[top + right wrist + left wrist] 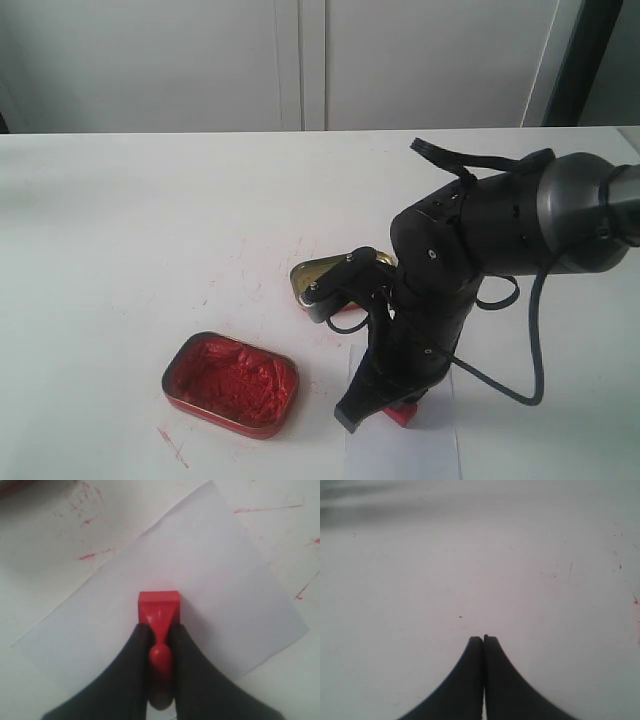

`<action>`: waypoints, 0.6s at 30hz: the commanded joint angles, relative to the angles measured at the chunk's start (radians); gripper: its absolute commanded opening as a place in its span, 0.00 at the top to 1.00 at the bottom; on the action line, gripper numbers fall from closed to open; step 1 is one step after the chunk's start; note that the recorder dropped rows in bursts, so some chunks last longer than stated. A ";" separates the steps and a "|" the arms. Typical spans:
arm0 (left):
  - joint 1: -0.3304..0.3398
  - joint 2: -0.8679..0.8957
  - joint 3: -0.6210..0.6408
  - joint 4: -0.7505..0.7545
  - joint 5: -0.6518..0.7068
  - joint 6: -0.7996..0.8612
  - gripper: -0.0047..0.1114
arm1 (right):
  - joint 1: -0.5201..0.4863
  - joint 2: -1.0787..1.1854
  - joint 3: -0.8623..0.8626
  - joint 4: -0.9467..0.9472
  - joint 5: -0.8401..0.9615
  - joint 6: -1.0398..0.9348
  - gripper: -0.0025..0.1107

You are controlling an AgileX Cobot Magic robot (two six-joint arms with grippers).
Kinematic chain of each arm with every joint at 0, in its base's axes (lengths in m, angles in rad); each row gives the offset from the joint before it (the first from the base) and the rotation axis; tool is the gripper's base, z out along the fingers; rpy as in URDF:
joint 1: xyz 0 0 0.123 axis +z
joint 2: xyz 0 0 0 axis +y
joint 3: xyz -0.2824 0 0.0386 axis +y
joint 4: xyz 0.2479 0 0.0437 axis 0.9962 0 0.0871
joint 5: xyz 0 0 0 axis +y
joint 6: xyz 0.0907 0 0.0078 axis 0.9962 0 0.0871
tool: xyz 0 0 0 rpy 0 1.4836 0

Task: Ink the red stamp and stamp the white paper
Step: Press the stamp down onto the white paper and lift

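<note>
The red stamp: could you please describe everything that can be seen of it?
The red stamp is a small glossy piece of red plastic: a square block that tapers into a narrow neck and a rounded knob. The right gripper is shut on the neck and holds the block down, seemingly on the white paper, well inside its edges.

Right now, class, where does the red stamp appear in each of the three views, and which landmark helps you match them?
Exterior view: the red stamp sits low, right of centre, held by the right fingers.
Left wrist view: not in it.
Right wrist view: mid-picture, pinched between those fingers.
Shared landmark: the white paper beneath it, in the exterior and right wrist views.
</note>
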 commanded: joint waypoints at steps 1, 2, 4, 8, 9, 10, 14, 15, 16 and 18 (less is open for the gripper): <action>-0.007 -0.004 0.005 -0.003 -0.002 0.000 0.96 | 0.000 0.081 0.035 -0.009 0.043 0.004 0.98; -0.007 -0.004 0.005 -0.003 -0.002 0.000 0.96 | 0.000 0.076 0.033 -0.009 0.045 0.004 0.98; -0.007 -0.004 0.005 -0.003 -0.002 0.000 0.96 | 0.000 0.061 0.030 -0.009 0.047 0.004 0.98; -0.007 -0.004 0.005 -0.003 -0.002 0.000 0.96 | 0.000 0.038 0.017 -0.009 0.047 0.004 0.98; -0.007 -0.004 0.005 -0.003 -0.002 0.000 0.96 | 0.000 0.031 0.013 -0.009 0.052 0.004 0.98; -0.007 -0.004 0.005 -0.003 -0.002 0.000 0.96 | 0.000 0.026 0.009 -0.009 0.054 0.004 0.98; -0.007 -0.004 0.005 -0.003 -0.002 0.000 0.96 | 0.000 -0.005 -0.010 -0.009 0.056 0.028 0.98; -0.007 -0.004 0.005 -0.003 -0.002 0.000 0.96 | 0.000 -0.011 -0.017 -0.009 0.056 0.028 0.98; -0.007 -0.004 0.005 -0.003 -0.002 0.000 0.96 | 0.000 -0.017 -0.022 -0.009 0.056 0.028 0.98; -0.007 -0.004 0.005 -0.003 -0.002 0.000 0.96 | 0.000 -0.023 -0.033 -0.009 0.059 0.030 0.98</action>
